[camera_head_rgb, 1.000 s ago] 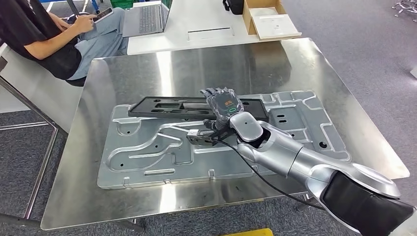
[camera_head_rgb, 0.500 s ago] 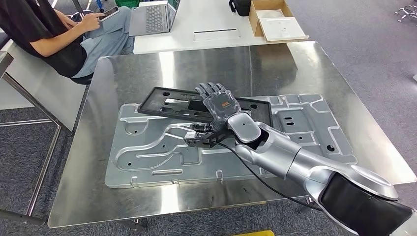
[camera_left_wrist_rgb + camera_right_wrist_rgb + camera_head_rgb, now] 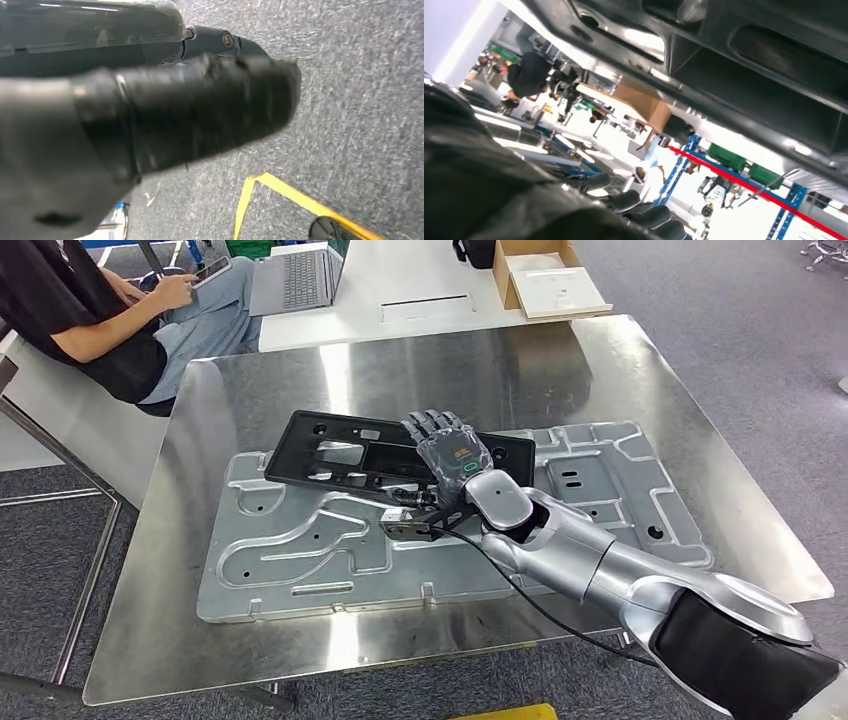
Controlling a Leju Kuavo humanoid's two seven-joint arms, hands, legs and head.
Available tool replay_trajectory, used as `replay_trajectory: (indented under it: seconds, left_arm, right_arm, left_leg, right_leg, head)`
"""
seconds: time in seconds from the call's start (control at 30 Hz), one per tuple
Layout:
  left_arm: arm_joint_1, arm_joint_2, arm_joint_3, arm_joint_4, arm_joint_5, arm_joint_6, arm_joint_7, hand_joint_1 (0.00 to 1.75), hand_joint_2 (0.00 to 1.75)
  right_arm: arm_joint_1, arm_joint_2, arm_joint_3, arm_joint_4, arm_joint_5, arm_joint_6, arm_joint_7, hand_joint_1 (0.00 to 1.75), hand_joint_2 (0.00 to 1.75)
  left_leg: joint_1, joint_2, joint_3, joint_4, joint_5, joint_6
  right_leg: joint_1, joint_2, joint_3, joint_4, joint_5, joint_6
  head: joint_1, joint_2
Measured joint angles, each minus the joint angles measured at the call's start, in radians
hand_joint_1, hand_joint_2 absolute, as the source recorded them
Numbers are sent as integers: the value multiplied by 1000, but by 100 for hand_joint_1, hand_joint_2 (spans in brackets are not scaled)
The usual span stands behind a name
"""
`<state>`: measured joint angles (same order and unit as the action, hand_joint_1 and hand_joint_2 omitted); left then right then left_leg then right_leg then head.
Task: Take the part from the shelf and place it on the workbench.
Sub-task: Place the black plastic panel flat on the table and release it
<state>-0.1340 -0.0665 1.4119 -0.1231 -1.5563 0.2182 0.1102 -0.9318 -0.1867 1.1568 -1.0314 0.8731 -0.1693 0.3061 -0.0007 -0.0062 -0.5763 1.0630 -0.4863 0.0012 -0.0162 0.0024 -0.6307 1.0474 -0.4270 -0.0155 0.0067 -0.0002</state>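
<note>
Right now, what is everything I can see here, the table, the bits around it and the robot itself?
Black part: one, black, tilted on the pressed panel, under the right hand.
Pressed panel: one, silver, flat on the workbench.
Workbench: one, shiny steel.
Laptop: one, grey, on the white table beyond.
Cardboard box: one, brown, same table.
Person: one, seated at far left, holding a phone.
Floor tape: yellow, on grey carpet.
Right hand: dark grey, on the black part.
Left hand: dark, blurred, above the floor.

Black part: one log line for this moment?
right hand: open over black part | part: tilted over metal panel | table: panel on it
</note>
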Motion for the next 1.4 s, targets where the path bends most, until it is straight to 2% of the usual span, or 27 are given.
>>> replay_trajectory:
  seconds: [0.03,0.1,0.17,0.23,0.3,0.33,0.37,0.4,0.43,0.5,0.57,0.7,0.8,0.87,0.9,0.93,0.97,1.0,1.03,1.1,1.17,1.2,1.23,1.3,1.33,1.37,1.4]
  left_arm:
    - [-1,1,0,0,0,0,0,0,0]
    - [-2,1,0,0,-1,1,0,0,0]
    - [-1,2,0,0,-2,1,-1,0,0]
    - [-1,2,0,0,-3,2,0,0,0]
    - [-2,2,0,0,-3,2,0,0,0]
    - [-2,2,0,0,-3,2,0,0,0]
    - [-2,2,0,0,-3,2,1,0,0]
    - [-2,2,0,0,-3,2,1,0,0]
    - [-2,2,0,0,-3,2,2,0,0]
    - [-1,2,0,0,-3,2,2,0,0]
    - [-2,2,0,0,-4,1,2,0,0]
    - [1,3,0,0,-4,1,2,0,0]
    - [1,4,0,0,-4,1,2,0,0]
    - [0,1,0,0,-4,0,1,0,0]
    - [-1,0,0,0,-5,-1,1,0,0]
    - [-1,-1,0,0,-5,-2,1,0,0]
    - [-2,-1,0,0,-5,-2,1,0,0]
    - [-3,-1,0,0,-6,-2,2,0,0]
    - [-4,0,1,0,-6,-2,2,0,0]
    - [-6,0,1,0,-7,-2,2,0,0]
    - [-6,1,1,0,-9,-1,3,0,0]
    - [-7,1,1,0,-10,-1,4,0,0]
    - [-7,1,1,0,-10,0,5,0,0]
    - [-7,1,1,0,-12,1,6,0,0]
    - [-7,1,1,0,-12,1,7,0,0]
    - [-7,1,1,0,-13,2,7,0,0]
    - [-7,1,1,0,-13,2,8,0,0]
  right_arm:
    - [-1,0,0,0,0,0,1,0,0]
    - [-2,0,0,0,1,0,2,0,0]
    - [-3,-4,0,0,2,3,7,0,0]
    - [-7,-8,0,-1,3,9,10,0,0]
    - [-7,-10,0,-1,4,13,10,0,0]
    - [-6,-11,0,-1,4,14,11,0,0]
    - [-6,-12,0,-1,4,15,11,0,0]
    - [-6,-13,0,-1,5,15,12,0,0]
    - [-7,-14,0,-1,6,16,12,0,0]
    - [-11,-15,0,-4,9,18,14,0,0]
    - [-13,-14,0,-8,12,24,13,0,0]
    - [-12,-15,0,-9,14,33,13,0,0]
    - [-12,-15,0,-9,14,34,13,0,0]
    - [-10,-15,0,-11,15,33,14,0,0]
    - [-8,-14,0,-11,16,33,14,0,0]
    - [-7,-14,0,-12,17,33,15,0,0]
    - [-7,-14,0,-12,17,33,16,0,0]
    - [-8,-15,0,-13,17,32,17,0,0]
    - [-9,-15,0,-14,17,32,17,0,0]
    - [-10,-16,0,-17,17,32,18,0,0]
    - [-9,-17,0,-17,17,32,18,0,0]
    - [-8,-18,0,-17,17,32,18,0,0]
    - [-8,-19,0,-17,17,32,18,0,0]
    - [-6,-19,0,-17,17,32,17,0,0]
    - [-5,-19,0,-17,17,32,16,0,0]
    - [-3,-20,0,-17,17,32,16,0,0]
    - [-2,-20,0,-17,17,32,16,0,0]
  left_leg:
    - [-3,-1,14,-30,6,5]
    - [-8,-1,14,-43,14,13]
    - [-4,3,11,-56,33,24]
    - [0,8,0,-68,52,37]
    - [-1,10,-20,-66,65,44]
    - [-2,10,-31,-64,71,44]
    - [-2,10,-43,-60,78,44]
    - [-2,10,-55,-56,83,42]
    - [-2,10,-67,-50,89,39]
    - [-3,9,-87,-36,97,30]
    - [-5,9,-96,-30,108,19]
    - [-2,4,-104,-34,124,-1]
    - [-1,4,-106,-31,120,-3]
    - [6,4,-126,107,23,-19]
    - [10,4,-119,158,-11,-27]
    - [13,4,-96,188,-40,-33]
    - [13,4,-46,130,-21,-31]
    - [12,3,9,56,-18,-28]
    - [9,2,49,0,-23,-22]
    - [2,0,77,-57,-35,-7]
    - [3,3,65,-67,-14,10]
    - [5,6,59,-73,1,20]
    - [7,9,50,-78,16,29]
    - [6,13,22,-78,41,39]
    - [5,13,5,-76,52,41]
    - [4,14,-12,-73,63,41]
    - [3,14,-30,-68,73,41]
  right_leg:
    - [0,0,-2,-1,4,6]
    - [-1,0,-7,-6,15,21]
    - [-1,1,-12,1,2,32]
    - [-1,1,-38,76,-68,36]
    - [0,1,-76,199,-148,39]
    - [0,1,-83,240,-166,40]
    - [0,1,-76,252,-163,41]
    - [-1,1,-50,227,-145,41]
    - [-1,0,-10,174,-118,40]
    - [1,0,70,51,-92,34]
    - [6,2,95,-1,-91,25]
    - [2,-2,77,-10,-64,0]
    - [-1,-3,75,-11,-59,-3]
    - [-2,-3,32,-11,-25,-8]
    - [-3,-4,5,-11,-4,-8]
    - [-4,-4,-24,-10,19,-8]
    - [-5,-4,-33,-10,28,-5]
    - [-4,-4,-41,-10,36,0]
    - [-3,-5,-45,-11,44,6]
    - [-3,-6,-46,-18,62,19]
    - [-3,-6,-49,-24,70,32]
    - [-3,-5,-57,-11,50,36]
    - [-2,-4,-70,22,11,38]
    - [-3,-4,-102,140,-92,39]
    - [-3,-3,-112,202,-122,40]
    - [-3,-3,-112,243,-129,40]
    - [-3,-3,-97,254,-114,40]
  head:
    - [0,0]
    - [0,0]
    - [1,0]
    - [4,0]
    - [5,0]
    - [5,0]
    - [5,0]
    - [6,0]
    - [6,0]
    - [5,0]
    - [5,0]
    - [8,0]
    - [8,0]
    - [5,0]
    - [4,0]
    - [2,0]
    - [2,0]
    - [2,0]
    - [3,0]
    - [3,0]
    - [3,0]
    - [5,0]
    - [7,0]
    - [12,0]
    - [12,0]
    - [13,0]
    - [13,0]
